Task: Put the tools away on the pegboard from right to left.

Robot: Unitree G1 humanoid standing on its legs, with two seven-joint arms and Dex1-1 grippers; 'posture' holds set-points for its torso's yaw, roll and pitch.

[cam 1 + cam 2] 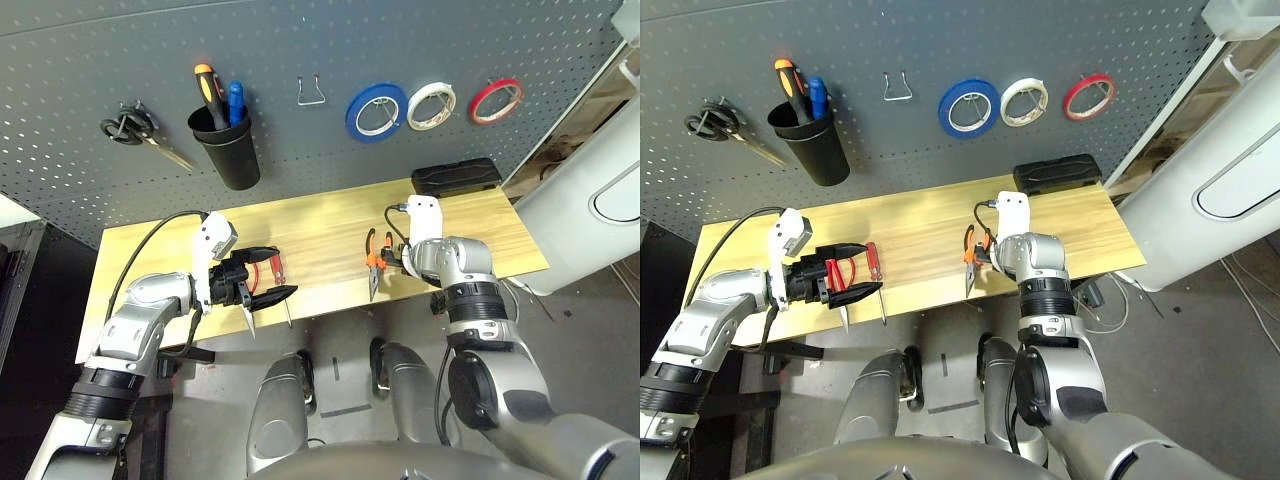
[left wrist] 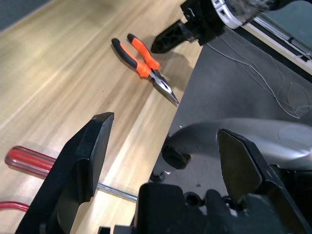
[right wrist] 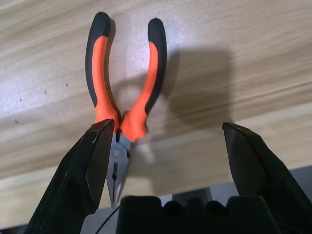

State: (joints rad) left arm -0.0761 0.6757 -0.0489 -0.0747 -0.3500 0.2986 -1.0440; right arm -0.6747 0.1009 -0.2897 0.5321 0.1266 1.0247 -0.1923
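Head view: red tape [image 1: 496,100] already on pegboard [image 1: 300,150] at far right. Pliers [image 1: 374,262] lie on table [image 1: 320,235] near front edge, right gripper [image 1: 392,262] just beside them, fingers apart. Left gripper [image 1: 262,287] spread wide over scissors [image 1: 843,274] and screwdriver [image 1: 875,270]
Left wrist: fingers [image 2: 78,165] apart, nothing between
Right wrist: fingers [image 3: 85,168] apart around pliers' nose, not clamped
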